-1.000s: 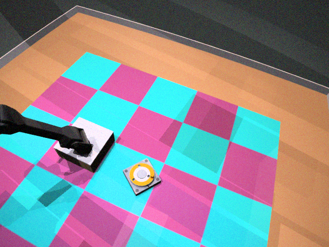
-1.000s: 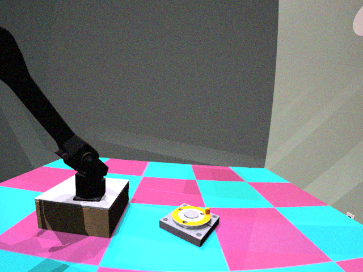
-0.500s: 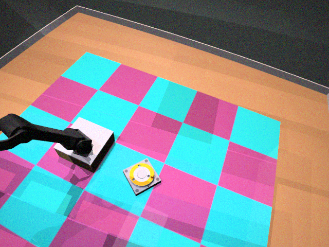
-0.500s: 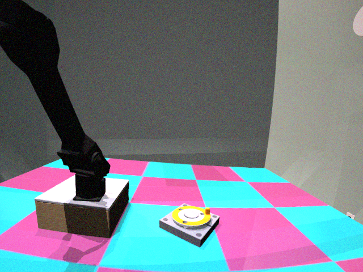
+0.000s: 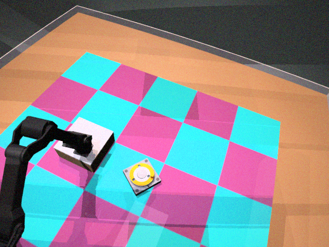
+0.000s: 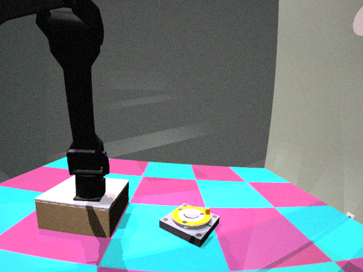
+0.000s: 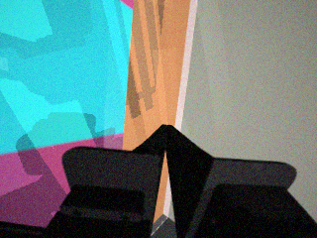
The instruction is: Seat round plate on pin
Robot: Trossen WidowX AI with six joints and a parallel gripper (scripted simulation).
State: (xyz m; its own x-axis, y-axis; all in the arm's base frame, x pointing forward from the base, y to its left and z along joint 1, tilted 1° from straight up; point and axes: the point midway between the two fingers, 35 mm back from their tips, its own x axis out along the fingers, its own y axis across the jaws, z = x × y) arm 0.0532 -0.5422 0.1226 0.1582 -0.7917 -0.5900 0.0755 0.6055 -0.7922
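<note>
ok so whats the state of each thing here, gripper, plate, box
gripper: shut, holding nothing, over the box, away from the plate
round plate: on the post, untouched, orange tab on its far right edge
base: flat on the mat
box: upright on the mat

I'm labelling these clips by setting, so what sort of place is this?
Probably a robot test bench, not a home or shop. A checkered pink and cyan mat covers a rimmed wooden table, with only a black arm, a box and a small plate fixture before bare grey walls.
</note>
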